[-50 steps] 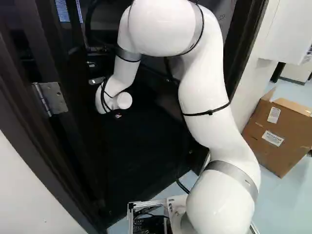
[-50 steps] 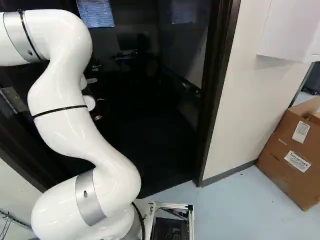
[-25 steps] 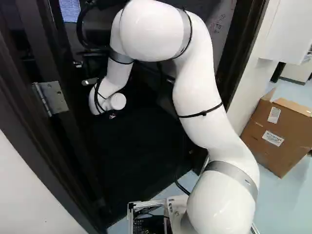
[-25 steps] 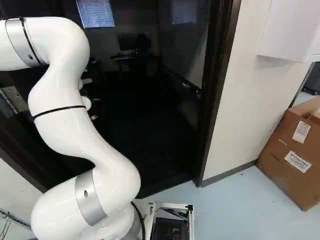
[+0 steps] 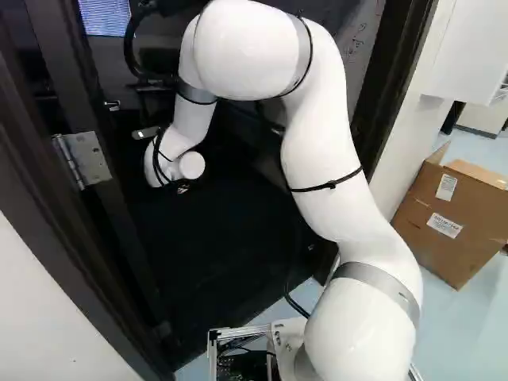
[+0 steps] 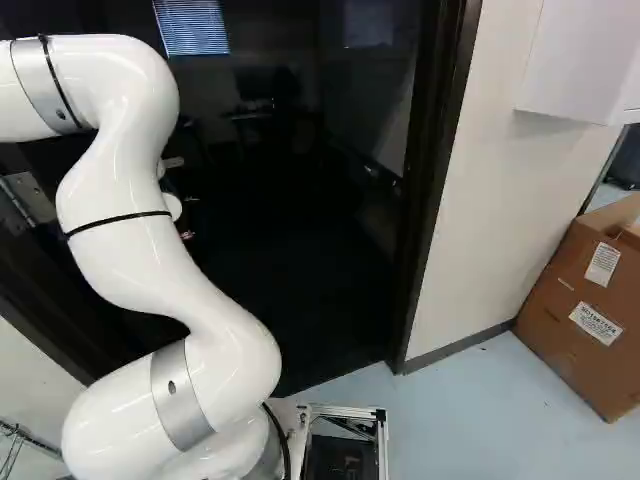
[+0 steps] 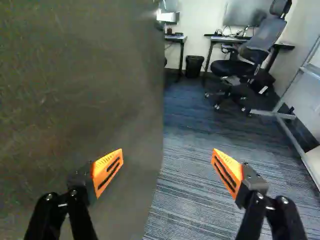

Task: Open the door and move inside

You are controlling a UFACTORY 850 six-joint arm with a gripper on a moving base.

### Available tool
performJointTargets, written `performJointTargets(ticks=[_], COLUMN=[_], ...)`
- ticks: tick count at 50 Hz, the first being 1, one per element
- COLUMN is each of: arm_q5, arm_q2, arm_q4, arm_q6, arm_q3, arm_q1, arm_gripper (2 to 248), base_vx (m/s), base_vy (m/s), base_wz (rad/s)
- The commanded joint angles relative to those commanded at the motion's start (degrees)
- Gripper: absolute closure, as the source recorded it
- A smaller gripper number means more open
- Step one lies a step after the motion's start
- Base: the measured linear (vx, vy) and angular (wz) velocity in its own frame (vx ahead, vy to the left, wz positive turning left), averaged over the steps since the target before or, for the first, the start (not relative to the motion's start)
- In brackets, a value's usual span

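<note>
End effector [image 5: 182,188]: upper left of the left base view, fingers [image 7: 108,171] spread apart.
Door [image 7: 80,100]: open, its face by one finger; I can't tell whether they touch.
Hinge [image 5: 89,157]: left in the left base view.
Carpet [image 7: 187,195]: beyond the door's edge.
Office chair [image 7: 264,37]: at a worktop [image 7: 227,39], near a wastebasket [image 7: 194,66].
Cardboard box [image 6: 575,310]: right in my right base view.
</note>
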Motion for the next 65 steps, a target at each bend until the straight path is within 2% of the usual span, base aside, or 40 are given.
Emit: performJointTargets(ticks=[18,65], arm_q5=[0.00,0.00], arm_q2=[2.47,11.72], arm_q4=[0.00,0.00], arm_q6=[0.00,0.00], arm_q3=[3.31,15.27], arm_q1=[-0.71,-3.52], arm_gripper=[3,3], base_vx=[0.000,0.000], base_vy=[0.000,0.000], base_wz=[0.000,0.000])
